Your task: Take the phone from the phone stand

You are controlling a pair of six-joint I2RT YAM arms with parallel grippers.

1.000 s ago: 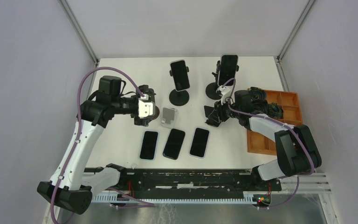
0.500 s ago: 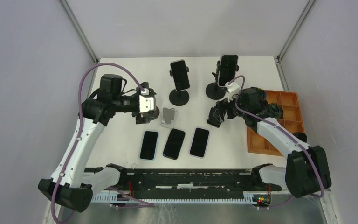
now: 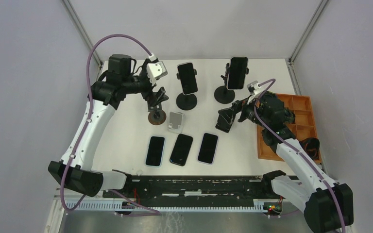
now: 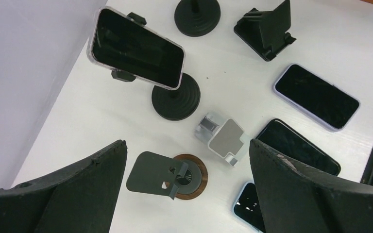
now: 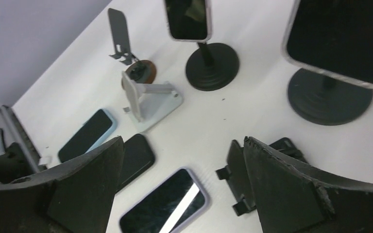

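Left jaws: spread wide on the left gripper (image 4: 187,145), nothing held, hanging over the table (image 4: 102,121) with the brown-based stand (image 4: 151,178) framed between the two fingers.
Right jaws: equally wide on the right gripper (image 5: 182,141), empty, well above the table, the black folding stand (image 5: 237,167) just beside one finger.
Table: white, spread beneath both pairs of jaws, bearing every stand and phone.
Tray (image 3: 301,103): orange, divided into compartments, behind the right jaws at the table's edge.
Left clamped phone (image 4: 136,48): dark screen, gripped in the cradle of a black round-based stand (image 4: 176,97), ahead of the left jaws and clear of them, not yet removed.
Right clamped phone (image 5: 342,39): dark screen, seated on a second black stand (image 5: 329,99), ahead of the right jaws, untouched.
Flat phones: three laid face up in a row, left flat phone (image 3: 155,150), middle flat phone (image 3: 181,149) and right flat phone (image 3: 207,147), all on the arm-base side of both pairs of jaws.
Black folding stand: empty, nearest thing to the right jaws; touching the finger or not, impossible to tell.
Silver folding stand (image 4: 226,141): empty, between the two pairs of jaws, nearer the left pair.
Brown-based stand: grey plate on a round brown foot, empty, below the gap of the left jaws, untouched.
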